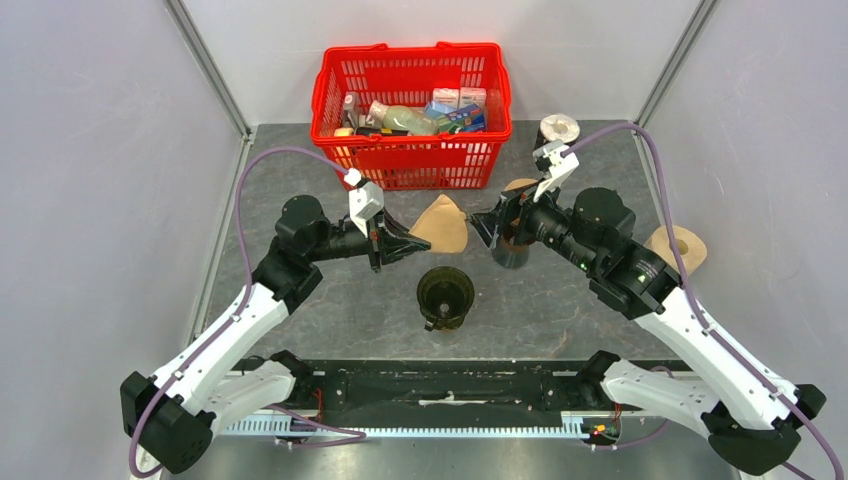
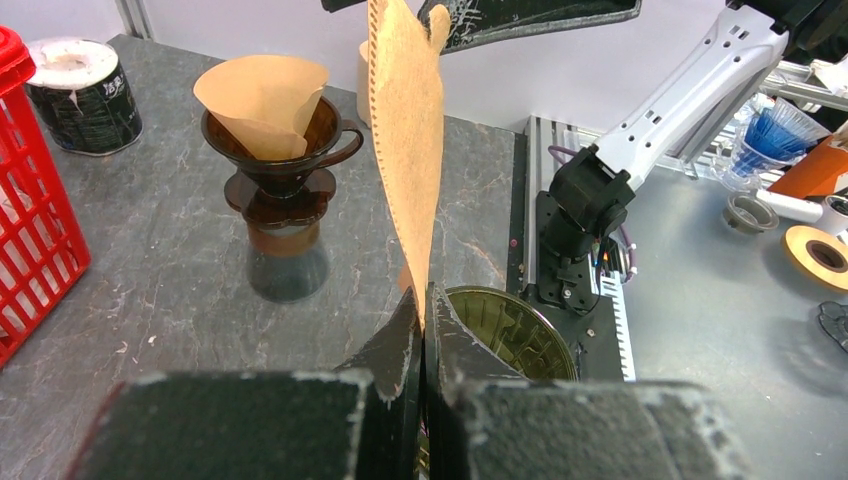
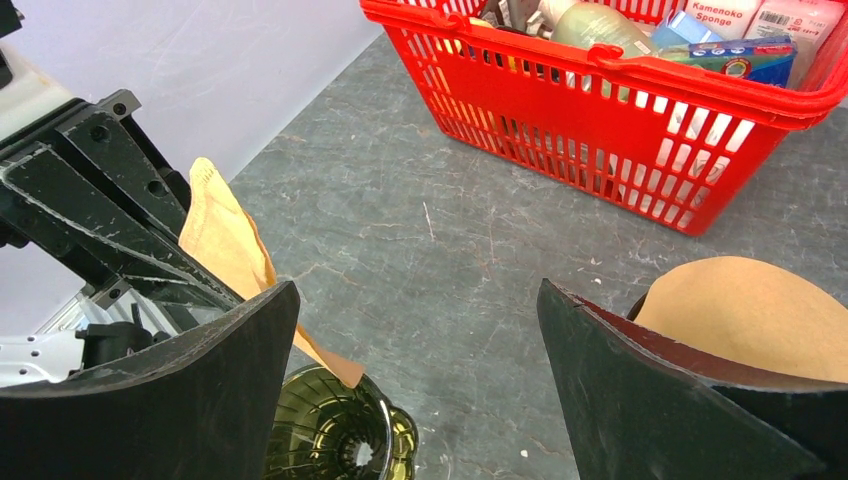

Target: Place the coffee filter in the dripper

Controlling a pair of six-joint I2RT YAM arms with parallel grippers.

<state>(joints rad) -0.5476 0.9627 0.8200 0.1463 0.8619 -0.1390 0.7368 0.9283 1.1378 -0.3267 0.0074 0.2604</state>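
My left gripper [image 1: 408, 243] is shut on the corner of a flat brown coffee filter [image 1: 441, 224] and holds it upright in the air, above and behind the empty dark glass dripper [image 1: 445, 293]. In the left wrist view the filter [image 2: 405, 150] stands edge-on from the closed fingertips [image 2: 424, 300], with the dripper [image 2: 512, 330] just below. My right gripper [image 1: 487, 232] is open and empty, facing the filter's far edge. In the right wrist view the filter [image 3: 225, 240] hangs over the dripper [image 3: 330, 430], beside my left finger [image 3: 200, 380].
A second dripper with a filter in it [image 2: 275, 120] stands on a glass server behind my right gripper. A red basket [image 1: 410, 105] of groceries sits at the back. A tape roll [image 1: 560, 130] is at the back right, and another lies at the right.
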